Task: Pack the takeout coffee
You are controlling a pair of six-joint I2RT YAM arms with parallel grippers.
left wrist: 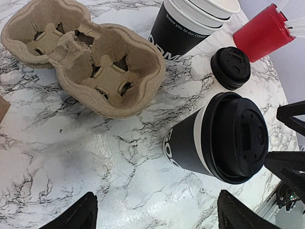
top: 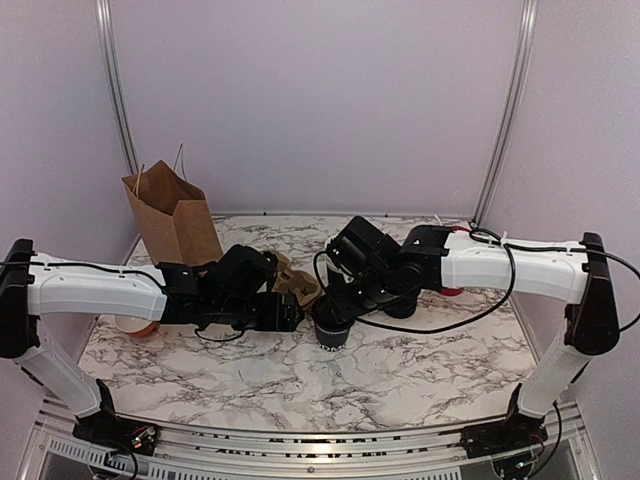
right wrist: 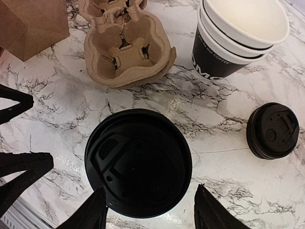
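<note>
One takeout coffee (right wrist: 138, 162), a black cup with white lettering and a black lid, stands upright on the marble table (top: 420, 370). It also shows as the cup (left wrist: 217, 138) and cup (top: 330, 336). My right gripper (right wrist: 150, 217) hangs over it, open: its left finger meets the lid's rim and its right finger stands off it. My left gripper (left wrist: 157, 219) is open over bare marble just left of the cup, holding nothing. The two-slot cardboard carrier (left wrist: 90, 62) lies empty behind them.
A stack of open, lidless black cups (right wrist: 238, 43) and a small stack of black lids (right wrist: 272, 130) sit to the right. A red cup of stirrers (left wrist: 262, 31) stands behind them. A brown paper bag (top: 175, 215) stands at the back left.
</note>
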